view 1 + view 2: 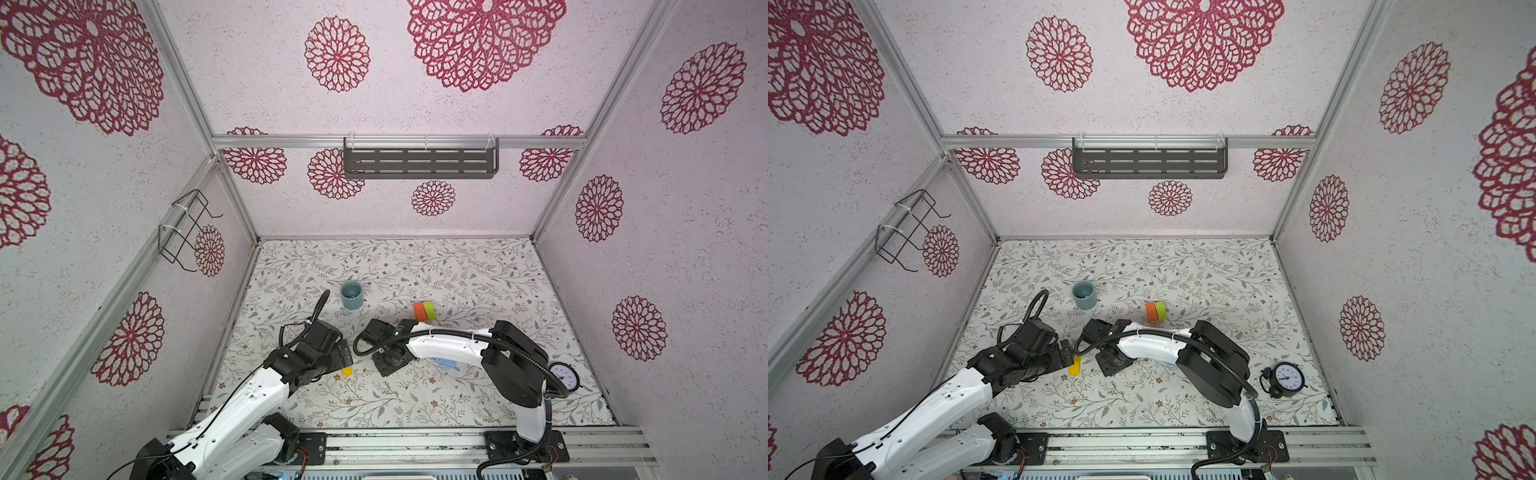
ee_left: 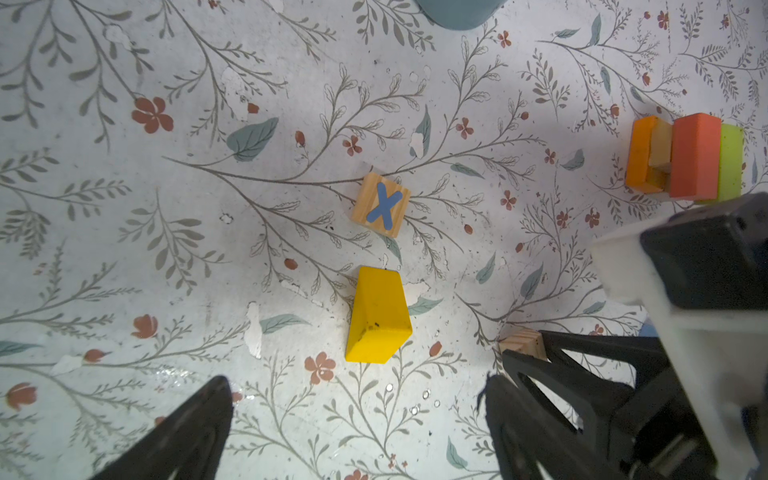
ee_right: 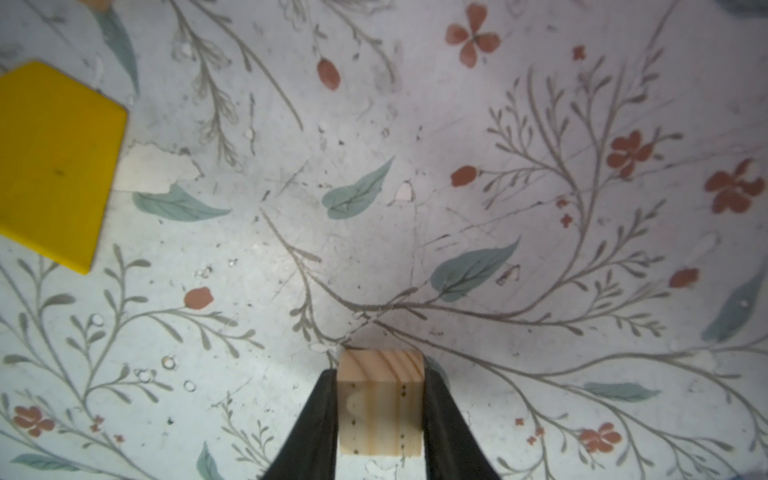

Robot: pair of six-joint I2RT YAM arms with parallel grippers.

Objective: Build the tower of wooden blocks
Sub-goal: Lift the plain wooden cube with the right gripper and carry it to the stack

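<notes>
Where your right hand point(image 3: 379, 376) has closed, it grips a natural wooden cube point(image 3: 380, 415) between its two black fingers point(image 3: 318, 428), with the jaws drawn in to the cube's width and the grain face outward. From the wrist view you cannot tell whether the cube rests on the bench point(image 3: 457, 166) or sits just off it.

Your left hand point(image 2: 355, 380) is spread wide and holds nothing. It hovers over the bench close beside the right one. A yellow block point(image 2: 378, 316), wedge-sided and lying flat, sits just beyond its fingertips in line with the gap, and neither finger touches it. A little past that, clear of it, lies a natural cube lettered X point(image 2: 381, 205) in blue, face up.

Farther out is the tower point(image 1: 424, 311) — so far a low cluster. The left wrist view shows an orange block, a pale natural piece, a red-orange block and a lime-green one standing pressed together. In both top views it stands just behind the right hand, toward the back wall. A teal cup point(image 1: 352, 295) is off to its left, well apart. A black alarm clock point(image 1: 1285, 380) stands at the right front of the bench, near the right arm's elbow.
</notes>
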